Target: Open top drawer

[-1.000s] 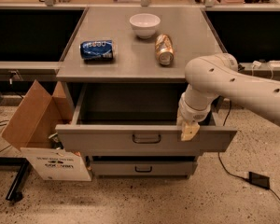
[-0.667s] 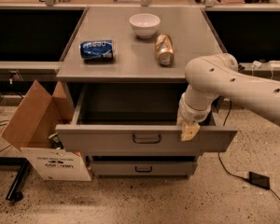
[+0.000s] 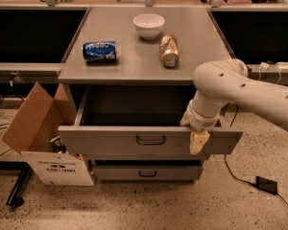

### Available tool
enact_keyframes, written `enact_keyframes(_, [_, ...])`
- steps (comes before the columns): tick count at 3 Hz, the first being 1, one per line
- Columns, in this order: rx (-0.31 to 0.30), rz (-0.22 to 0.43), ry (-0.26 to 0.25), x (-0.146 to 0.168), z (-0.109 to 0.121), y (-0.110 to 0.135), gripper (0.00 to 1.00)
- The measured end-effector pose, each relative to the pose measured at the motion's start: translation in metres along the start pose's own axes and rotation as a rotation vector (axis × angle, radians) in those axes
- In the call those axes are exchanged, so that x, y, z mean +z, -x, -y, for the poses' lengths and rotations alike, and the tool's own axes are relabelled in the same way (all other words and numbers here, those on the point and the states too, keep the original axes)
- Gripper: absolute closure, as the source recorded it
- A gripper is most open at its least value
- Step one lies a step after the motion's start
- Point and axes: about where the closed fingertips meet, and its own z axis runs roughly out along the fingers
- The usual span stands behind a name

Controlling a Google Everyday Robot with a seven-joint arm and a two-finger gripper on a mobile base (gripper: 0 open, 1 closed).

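The top drawer [image 3: 110,140] is pulled out from the grey cabinet, showing its deep grey interior; its small dark bar handle [image 3: 150,140] sits at the centre of the wide front. My gripper [image 3: 196,137] hangs over the drawer front's upper edge, right of the handle, with one cream fingertip [image 3: 199,143] lying against the outside of the front. The white arm comes in from the right and the other finger shows behind the front's upper edge.
On the cabinet top lie a blue can [image 3: 100,51], a white bowl [image 3: 149,25] and a tan can [image 3: 169,51]. A narrower lower drawer [image 3: 146,172] is closed. An open cardboard box [image 3: 43,133] stands at the left; a cable and black adapter [image 3: 267,185] lie at the right.
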Motion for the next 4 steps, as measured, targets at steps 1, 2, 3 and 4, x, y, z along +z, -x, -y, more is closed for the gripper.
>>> enact_keyframes(1, [-0.038,-0.001,0.051,0.000,-0.031,0.006,0.00])
enact_keyframes(2, [-0.077,-0.037,0.136,0.002,-0.068,0.016,0.27])
enact_keyframes(3, [-0.080,-0.041,0.142,0.001,-0.071,0.017,0.50])
enact_keyframes(4, [-0.098,-0.055,0.151,-0.008,-0.087,0.023,0.74])
